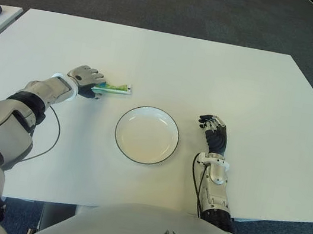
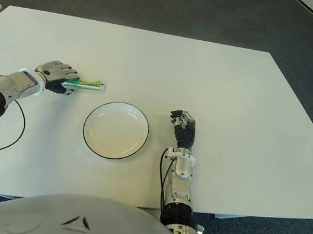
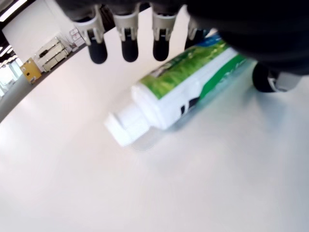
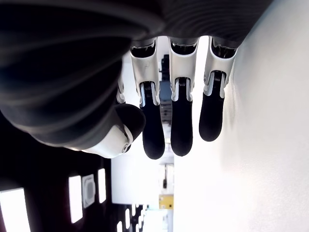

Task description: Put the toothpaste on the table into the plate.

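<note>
The toothpaste (image 1: 115, 89) lies flat on the white table (image 1: 240, 83), a soft tube printed green and white with a blocky white cap at the end that points away from the left hand (image 1: 86, 80). That hand sits over the tube's crimped tail end, palm down; from the head cameras only the capped half of the tube shows past the knuckles. The left wrist view fills in more: the tube (image 3: 193, 84) rests on the glossy tabletop with a faint reflection beneath it, the dark rubbery fingertips (image 3: 129, 50) hang in a row just above and beyond its shoulder without touching it, and the thumb tip shows on the opposite side of the tube. So the hand is cupped loosely around the tube and has not closed on it.

Just beyond the cap, toward the robot's right and a little nearer its body, is the plate (image 1: 121, 146), round, shallow and white with a thin dark rim, holding nothing. The tube and plate are near each other but apart.

On the far side of the plate from the working hand shows the right hand (image 1: 214, 134), fingers pointing away from the body. Its wrist view shows the black-tipped, white-jointed fingers (image 4: 181, 130) half curled side by side, relaxed and holding nothing.
</note>
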Robot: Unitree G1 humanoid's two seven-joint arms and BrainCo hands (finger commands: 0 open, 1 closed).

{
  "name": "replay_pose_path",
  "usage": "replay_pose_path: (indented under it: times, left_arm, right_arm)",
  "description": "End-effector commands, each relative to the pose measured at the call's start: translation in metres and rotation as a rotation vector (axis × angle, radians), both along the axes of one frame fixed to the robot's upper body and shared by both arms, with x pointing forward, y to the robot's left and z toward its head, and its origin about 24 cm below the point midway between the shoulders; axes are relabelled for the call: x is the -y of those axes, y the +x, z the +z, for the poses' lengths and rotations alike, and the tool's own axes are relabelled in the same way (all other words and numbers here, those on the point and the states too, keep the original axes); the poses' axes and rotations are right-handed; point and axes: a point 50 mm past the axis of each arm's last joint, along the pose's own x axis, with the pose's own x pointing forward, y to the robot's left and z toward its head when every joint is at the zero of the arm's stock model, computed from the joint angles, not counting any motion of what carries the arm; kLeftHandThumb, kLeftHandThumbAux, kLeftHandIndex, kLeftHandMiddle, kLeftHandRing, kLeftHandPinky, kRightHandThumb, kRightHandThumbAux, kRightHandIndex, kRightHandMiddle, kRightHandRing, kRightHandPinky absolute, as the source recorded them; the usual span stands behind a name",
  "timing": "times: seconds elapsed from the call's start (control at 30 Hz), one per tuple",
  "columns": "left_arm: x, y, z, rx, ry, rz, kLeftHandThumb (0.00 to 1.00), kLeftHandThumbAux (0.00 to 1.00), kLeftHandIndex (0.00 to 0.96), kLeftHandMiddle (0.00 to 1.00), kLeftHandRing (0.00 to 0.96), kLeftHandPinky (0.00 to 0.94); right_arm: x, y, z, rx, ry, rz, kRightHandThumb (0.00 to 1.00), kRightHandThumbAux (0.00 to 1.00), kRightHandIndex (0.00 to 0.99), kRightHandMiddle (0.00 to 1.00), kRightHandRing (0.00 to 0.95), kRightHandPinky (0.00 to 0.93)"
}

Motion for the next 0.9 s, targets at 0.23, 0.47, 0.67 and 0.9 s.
replay_pose_path:
  times: [0.23, 0.47, 0.67, 0.9]
  left_arm:
    - [-0.002, -0.007, -0.01, -0.095, 0.043, -0.02, 0.457, 0.243, 0.0, 0.0, 0.0, 0.0]
    - [0.001, -0.009, -0.018, -0.117, 0.032, -0.006, 0.433, 0.255, 0.0, 0.0, 0.0, 0.0]
    - [0.002, -0.011, -0.022, -0.116, 0.022, -0.012, 0.427, 0.264, 0.0, 0.0, 0.0, 0.0]
    - [0.003, -0.013, -0.024, -0.111, 0.01, -0.021, 0.422, 0.277, 0.0, 0.0, 0.0, 0.0]
  right_arm:
    - [0.002, -0.004, -0.002, -0.026, 0.004, -0.015, 0.706, 0.731, 0.426, 0.43, 0.403, 0.406]
    - [0.002, -0.005, -0.002, -0.023, -0.003, -0.015, 0.706, 0.731, 0.426, 0.434, 0.408, 0.414]
    - [0.002, -0.005, -0.001, -0.014, 0.0, -0.013, 0.706, 0.731, 0.426, 0.441, 0.414, 0.416]
    - [0.002, -0.006, -0.001, -0.011, 0.011, -0.015, 0.707, 0.731, 0.426, 0.434, 0.405, 0.409]
